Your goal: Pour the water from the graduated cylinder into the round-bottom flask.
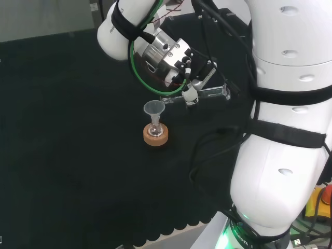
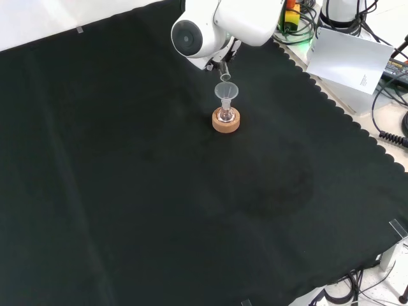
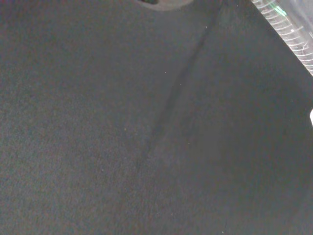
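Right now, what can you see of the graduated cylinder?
The graduated cylinder is a slim clear tube with fine graduation lines, visible close up in the wrist view. The hand holds it tipped nearly level, its mouth over the funnel that sits in the flask on its cork ring. I cannot tell whether water is flowing.

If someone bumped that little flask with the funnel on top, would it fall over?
Probably not easily: the flask sits in a cork ring that should stop its round bottom rolling. The funnel looks wide and merely rests in the neck, so it may tip off. Being clear glassware, it's likely fragile.
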